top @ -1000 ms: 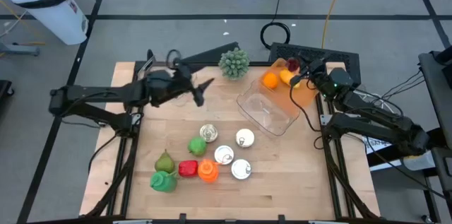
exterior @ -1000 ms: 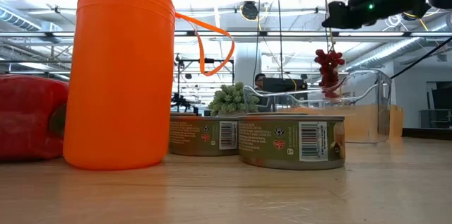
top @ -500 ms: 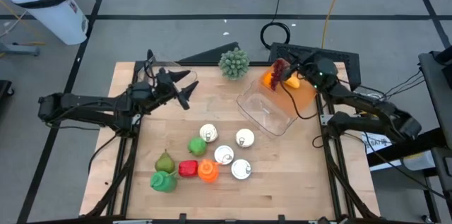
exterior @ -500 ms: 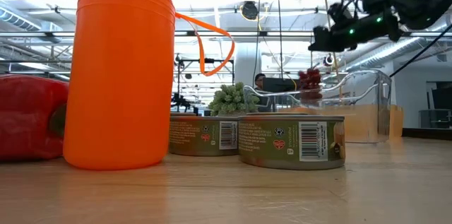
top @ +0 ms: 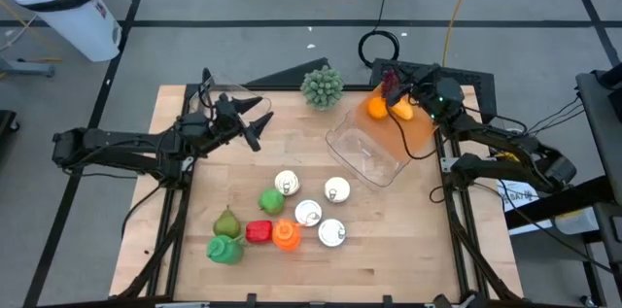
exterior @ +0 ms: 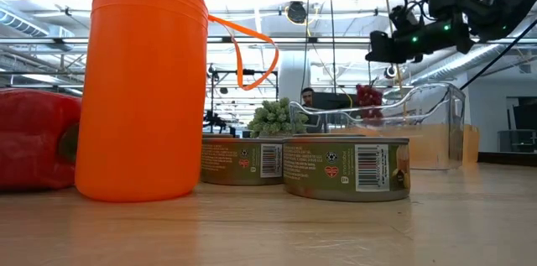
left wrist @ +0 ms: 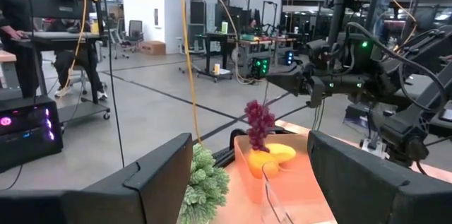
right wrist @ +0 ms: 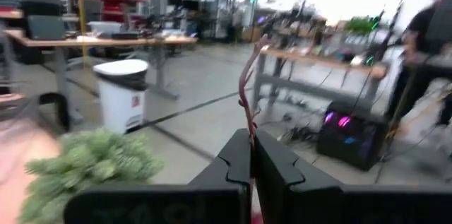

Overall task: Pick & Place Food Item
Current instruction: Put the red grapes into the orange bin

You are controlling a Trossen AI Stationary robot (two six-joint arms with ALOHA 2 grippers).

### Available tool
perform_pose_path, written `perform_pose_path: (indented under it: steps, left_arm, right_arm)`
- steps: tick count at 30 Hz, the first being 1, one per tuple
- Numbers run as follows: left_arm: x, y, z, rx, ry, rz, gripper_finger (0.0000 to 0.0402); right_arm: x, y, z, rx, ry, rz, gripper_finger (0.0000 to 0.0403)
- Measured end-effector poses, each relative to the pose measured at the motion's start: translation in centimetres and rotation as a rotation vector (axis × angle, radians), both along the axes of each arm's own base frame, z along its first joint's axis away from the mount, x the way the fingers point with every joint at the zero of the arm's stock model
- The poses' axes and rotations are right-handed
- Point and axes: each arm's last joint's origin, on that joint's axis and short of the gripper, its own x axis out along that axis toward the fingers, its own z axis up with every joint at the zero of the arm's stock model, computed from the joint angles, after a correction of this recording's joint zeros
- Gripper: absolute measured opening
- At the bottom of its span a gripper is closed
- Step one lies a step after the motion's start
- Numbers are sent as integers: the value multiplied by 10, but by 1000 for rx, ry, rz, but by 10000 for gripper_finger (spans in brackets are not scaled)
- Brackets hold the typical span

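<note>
A bunch of dark red grapes (left wrist: 259, 124) hangs from my right gripper (top: 402, 92), which is shut on its stem at the table's far right. The bunch (top: 388, 84) hangs over the far end of a clear container (top: 370, 153), just above an orange (top: 373, 110) and a yellow fruit (top: 398, 109) lying inside. The low view shows the grapes (exterior: 367, 96) behind the container's rim. My left gripper (top: 257, 130) stands open and empty over the table's left half, pointing level toward the container. My right gripper pinches the grapes' thin stem (right wrist: 244, 104) between its two shut fingers (right wrist: 272, 159). The fingers point about level, from the table's right side, and lie across the stem. The bunch hangs straight down below them, clear of the table.
A spiky green plant (top: 322, 86) stands at the far edge, left of the container. Near the front lie several tins (top: 308, 213), a green pepper (top: 271, 201), a pear (top: 226, 222), a red pepper (top: 258, 232) and an orange bottle (exterior: 143, 81).
My right gripper has carried the grapes toward the table's far edge and down, so the bunch now hangs lower over the container's far end. My left gripper has drawn back toward the table's left edge and sunk a little, staying open.
</note>
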Motion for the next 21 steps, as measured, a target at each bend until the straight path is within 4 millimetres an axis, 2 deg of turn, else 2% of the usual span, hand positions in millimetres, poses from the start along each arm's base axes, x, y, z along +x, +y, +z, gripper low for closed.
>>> perform_pose_path:
  steps: [4,10,21]
  left_arm:
    - [0,0,0,0,1,1,294]
    - [0,0,-1,-2,7,1,294]
    - [0,0,-1,-9,2,0,294]
  right_arm:
    - [5,4,-4,68,-18,118,0]
    - [8,7,-7,90,9,137,0]
    - [2,6,-28,228,176,-55,0]
